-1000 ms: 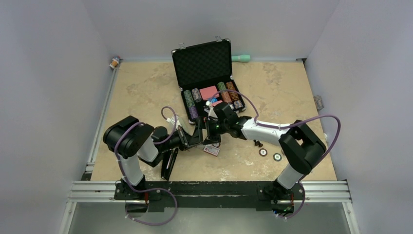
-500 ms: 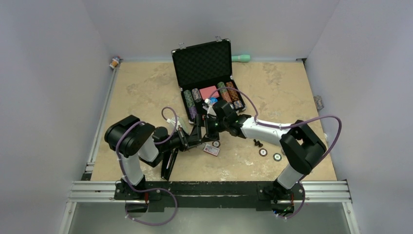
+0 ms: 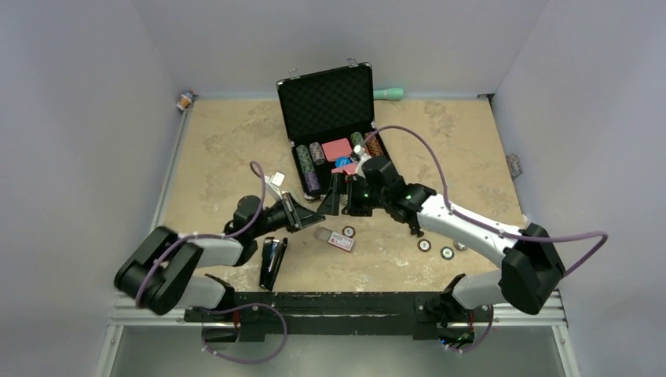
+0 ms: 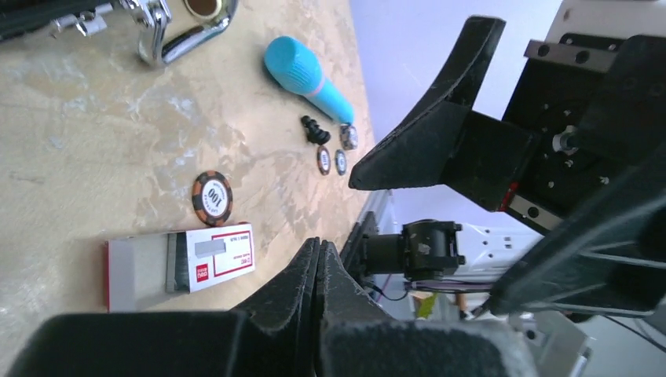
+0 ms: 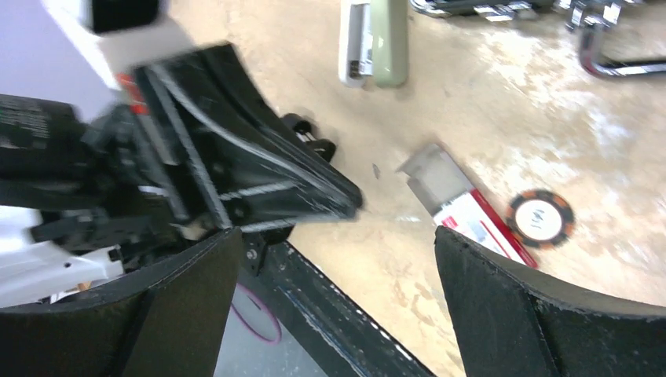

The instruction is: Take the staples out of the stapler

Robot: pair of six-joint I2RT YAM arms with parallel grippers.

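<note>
The stapler (image 3: 276, 182), pale grey-green, lies flat on the table (image 3: 228, 141) left of the middle, just off the near left corner of an open black case (image 3: 326, 98). Neither hand touches it, and whether it is open or closed cannot be made out.

The left hand (image 4: 317, 255) sits nearest to it, on the side towards the near edge. Its two fingers are pressed tight together and nothing shows between them. Its tips point at a red-and-white box of staples (image 3: 341, 240) lying near the middle of the table, with a grey end sticking out of its sleeve on the side facing the left hand. An orange-and-black poker chip (image 3: 348, 231) lies just beside the box.

The right hand (image 3: 344, 200) hangs between the case and the box of staples with its fingers spread wide and nothing in them. In the right wrist view the closed left hand shows in the gap between its fingers, with the box and the chip off to the right.

The case stands at the middle of the far edge, lid up, with rows of poker chips in its tray. A teal cylinder (image 3: 388, 93) lies behind it against the far edge. Two more loose chips (image 3: 424, 245) and a small black piece (image 3: 415, 230) lie towards the near right corner. A long black object (image 3: 272, 263) rests by the near edge, left of the middle, and a small orange thing (image 3: 184, 100) sits at the far left corner.
</note>
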